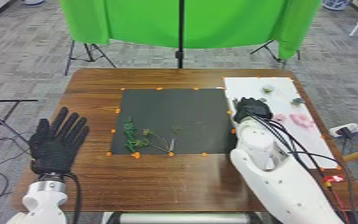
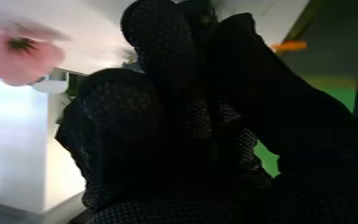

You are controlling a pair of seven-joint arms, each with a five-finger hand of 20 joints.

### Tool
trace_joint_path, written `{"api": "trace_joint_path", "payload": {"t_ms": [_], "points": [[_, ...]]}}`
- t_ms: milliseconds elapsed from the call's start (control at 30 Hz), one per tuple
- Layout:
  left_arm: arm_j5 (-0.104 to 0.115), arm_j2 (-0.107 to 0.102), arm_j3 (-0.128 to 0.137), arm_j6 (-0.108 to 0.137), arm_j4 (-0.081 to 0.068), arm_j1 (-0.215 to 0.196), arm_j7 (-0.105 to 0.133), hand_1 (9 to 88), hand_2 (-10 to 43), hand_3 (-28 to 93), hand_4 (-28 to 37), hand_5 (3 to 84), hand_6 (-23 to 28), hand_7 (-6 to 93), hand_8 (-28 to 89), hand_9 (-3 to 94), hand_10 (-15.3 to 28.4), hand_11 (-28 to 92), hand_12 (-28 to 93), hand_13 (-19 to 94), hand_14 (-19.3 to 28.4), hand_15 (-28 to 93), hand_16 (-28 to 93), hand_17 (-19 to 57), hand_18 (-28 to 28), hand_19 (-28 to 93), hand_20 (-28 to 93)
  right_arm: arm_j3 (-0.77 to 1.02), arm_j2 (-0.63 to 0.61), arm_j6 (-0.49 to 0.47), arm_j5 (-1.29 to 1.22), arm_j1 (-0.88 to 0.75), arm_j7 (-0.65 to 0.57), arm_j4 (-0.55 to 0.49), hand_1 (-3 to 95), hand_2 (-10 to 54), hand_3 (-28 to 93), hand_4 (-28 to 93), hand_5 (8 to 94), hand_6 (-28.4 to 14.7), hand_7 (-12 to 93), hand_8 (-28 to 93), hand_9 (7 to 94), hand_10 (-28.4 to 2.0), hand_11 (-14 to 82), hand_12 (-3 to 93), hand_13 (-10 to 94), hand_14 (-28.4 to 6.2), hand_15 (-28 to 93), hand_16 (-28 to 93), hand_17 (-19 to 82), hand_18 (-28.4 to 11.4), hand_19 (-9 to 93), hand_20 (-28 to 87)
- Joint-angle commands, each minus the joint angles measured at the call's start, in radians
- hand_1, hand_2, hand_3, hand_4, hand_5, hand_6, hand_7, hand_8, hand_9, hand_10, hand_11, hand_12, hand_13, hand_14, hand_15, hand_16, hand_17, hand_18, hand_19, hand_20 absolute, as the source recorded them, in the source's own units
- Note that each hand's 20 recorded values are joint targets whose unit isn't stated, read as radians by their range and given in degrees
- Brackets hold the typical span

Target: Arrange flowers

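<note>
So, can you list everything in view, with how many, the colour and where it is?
table: one, brown, centre
dark mat: one, dark grey, mid-table
white sheet: one, white, table's right
green sprigs: several, green, mat's near left
pink flowers: at least two, pink, on sheet
small blooms: two, greyish green, sheet's far half
orange markers: many, orange, around mat and sheet
backdrop: one, green, beyond table
left hand: one, black, near left, fingers straight
right hand: one, black, by sheet's left edge
</note>
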State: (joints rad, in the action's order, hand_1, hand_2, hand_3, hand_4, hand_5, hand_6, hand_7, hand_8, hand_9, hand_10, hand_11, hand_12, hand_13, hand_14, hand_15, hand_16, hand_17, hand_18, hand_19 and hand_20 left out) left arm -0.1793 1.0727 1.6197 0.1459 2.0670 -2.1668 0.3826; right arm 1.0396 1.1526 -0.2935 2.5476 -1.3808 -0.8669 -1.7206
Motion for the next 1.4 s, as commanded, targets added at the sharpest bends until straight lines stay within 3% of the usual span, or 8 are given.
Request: {"api": "trace_joint_path", "payload": {"t_ms": [33, 300, 633, 767, 967, 1133, 1400], "points": [[0.007, 0.006, 0.001, -0.009, 0.000, -0.020, -0.002, 25.9, 7.3, 76, -28.3, 34.6, 9.0, 7.6, -9, 28.0, 15.2, 11, 8, 19, 15.2, 18, -4, -8.7, 12.3, 24, 7, 0.065, -0.046, 0.180, -0.037, -0.102, -0.019, -0.203, 50.1, -9.5, 85, -13, 84.0, -2.7, 25, 29, 93.6, -10.6, 14.6, 42.8, 80, -10.2, 61, 41, 47, -28.4, 93, 74], [0.005, 0.007, -0.005, -0.011, -0.002, -0.009, -0.010, 25.6, 7.7, 76, -28.3, 34.6, 8.9, 7.8, -9, 28.2, 15.0, 11, 8, 19, 15.1, 18, -4, -8.7, 12.3, 25, 7, 0.047, -0.007, 0.190, -0.040, -0.165, -0.006, -0.289, 48.1, -9.5, 86, -11, 81.5, -2.7, 32, 25, 93.5, -10.3, 15.4, 43.8, 80, -10.4, 63, 40, 48, -28.4, 93, 75], [0.007, 0.002, -0.012, -0.008, -0.005, 0.001, -0.019, 25.2, 8.4, 76, -28.3, 34.6, 8.7, 8.0, -9, 28.3, 14.7, 11, 7, 20, 14.9, 18, -4, -8.5, 12.2, 24, 7, -0.050, 0.072, 0.114, 0.006, -0.219, 0.033, -0.289, 46.2, -9.5, 88, -8, 81.7, -2.8, 35, 24, 93.7, -11.4, 16.9, 43.4, 80, -10.7, 63, 41, 48, -28.4, 93, 75], [0.007, 0.000, -0.006, -0.005, -0.002, -0.005, -0.017, 25.1, 8.6, 76, -28.3, 34.6, 8.6, 8.1, -9, 28.4, 14.5, 11, 7, 20, 14.8, 18, -4, -8.4, 12.2, 24, 7, -0.072, 0.059, 0.112, 0.061, -0.237, 0.074, -0.295, 45.5, -9.5, 88, -7, 81.9, -2.9, 35, 24, 93.7, -11.7, 17.4, 43.2, 80, -10.7, 63, 41, 48, -28.4, 93, 75], [0.011, 0.000, -0.004, -0.003, -0.002, -0.010, -0.015, 25.1, 8.6, 76, -28.3, 34.5, 8.4, 8.0, -10, 28.4, 14.3, 11, 7, 20, 14.5, 18, -4, -8.3, 12.2, 24, 7, -0.081, 0.057, 0.032, 0.078, -0.259, 0.091, -0.315, 44.9, -9.5, 88, -5, 80.0, -2.8, 38, 23, 93.2, -12.5, 17.1, 46.2, 78, -12.2, 66, 41, 46, -28.4, 93, 75], [0.010, -0.001, -0.004, -0.004, -0.004, -0.006, -0.015, 25.0, 8.8, 76, -28.3, 34.4, 8.3, 8.0, -10, 28.4, 14.2, 11, 7, 20, 14.5, 18, -4, -8.2, 12.1, 25, 7, -0.076, 0.059, -0.013, 0.059, -0.275, 0.098, -0.331, 45.0, -9.5, 84, -10, 74.6, -2.8, 46, 19, 88.5, -14.0, 21.8, 47.0, 73, -14.9, 73, 37, 44, -28.4, 93, 76], [0.024, -0.001, -0.006, 0.013, -0.003, -0.006, -0.011, 24.9, 8.6, 76, -28.3, 34.6, 8.4, 8.1, -10, 28.7, 14.3, 11, 8, 20, 14.4, 18, -4, -8.1, 12.1, 25, 7, -0.066, 0.072, -0.020, 0.040, -0.272, 0.089, -0.320, 39.6, -9.5, 81, -27, 66.8, -4.9, 51, 15, 77.8, -18.9, 42.8, 28.7, 69, -16.4, 77, 32, 43, -28.4, 93, 76]]}}
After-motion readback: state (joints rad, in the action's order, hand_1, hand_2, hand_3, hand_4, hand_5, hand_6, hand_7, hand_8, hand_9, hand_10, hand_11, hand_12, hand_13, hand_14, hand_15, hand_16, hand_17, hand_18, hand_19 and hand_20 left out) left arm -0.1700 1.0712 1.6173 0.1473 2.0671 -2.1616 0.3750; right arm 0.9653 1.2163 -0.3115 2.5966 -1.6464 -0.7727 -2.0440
